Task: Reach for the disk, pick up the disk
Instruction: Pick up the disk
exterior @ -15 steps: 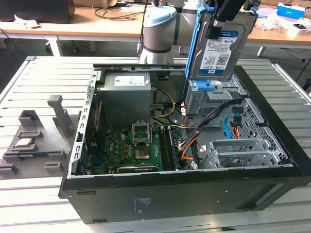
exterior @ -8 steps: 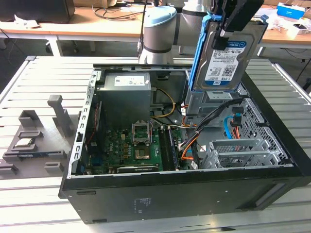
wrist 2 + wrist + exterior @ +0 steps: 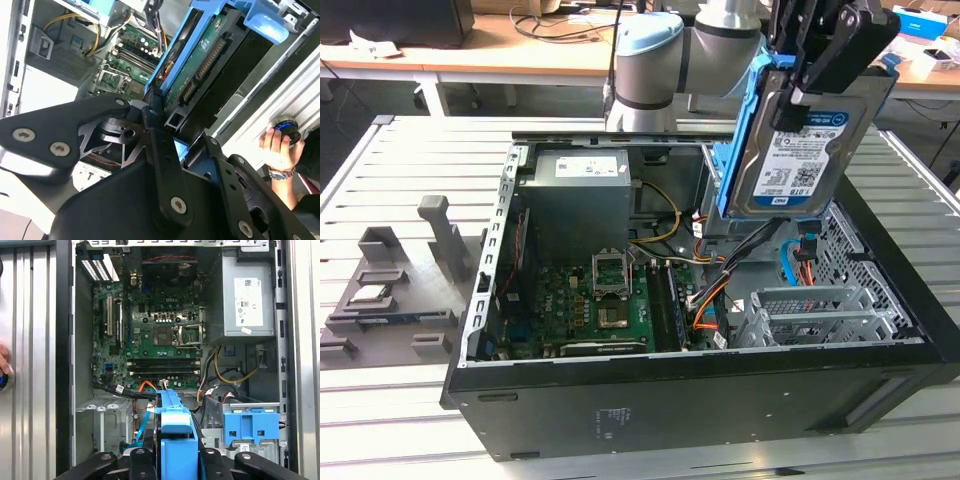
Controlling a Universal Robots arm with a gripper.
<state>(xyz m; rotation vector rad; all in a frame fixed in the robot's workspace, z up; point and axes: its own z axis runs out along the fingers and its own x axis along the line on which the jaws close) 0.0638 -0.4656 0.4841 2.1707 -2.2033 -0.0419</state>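
Note:
In the exterior view the disk (image 3: 798, 160), a silver hard drive with a blue-and-white label and blue rails, hangs upright above the open computer case (image 3: 700, 400), over its right half. My gripper (image 3: 817, 68) is shut on its upper edge, one black finger on each side. The second wrist view shows the disk's (image 3: 200, 57) circuit-board side and blue rail running away from the black fingers (image 3: 152, 125). The first wrist view has the blue rail of the disk (image 3: 177, 432) edge-on between the gripper's fingers (image 3: 136, 460), with the case interior beyond it.
In the case lie the metal drive cage (image 3: 810, 310), orange and blue cables (image 3: 715, 300), the motherboard (image 3: 600, 300) and the power supply (image 3: 578, 190). Grey fixtures (image 3: 390, 290) stand on the slatted table at the exterior view's left. A person's hand (image 3: 277, 150) rests beside the case.

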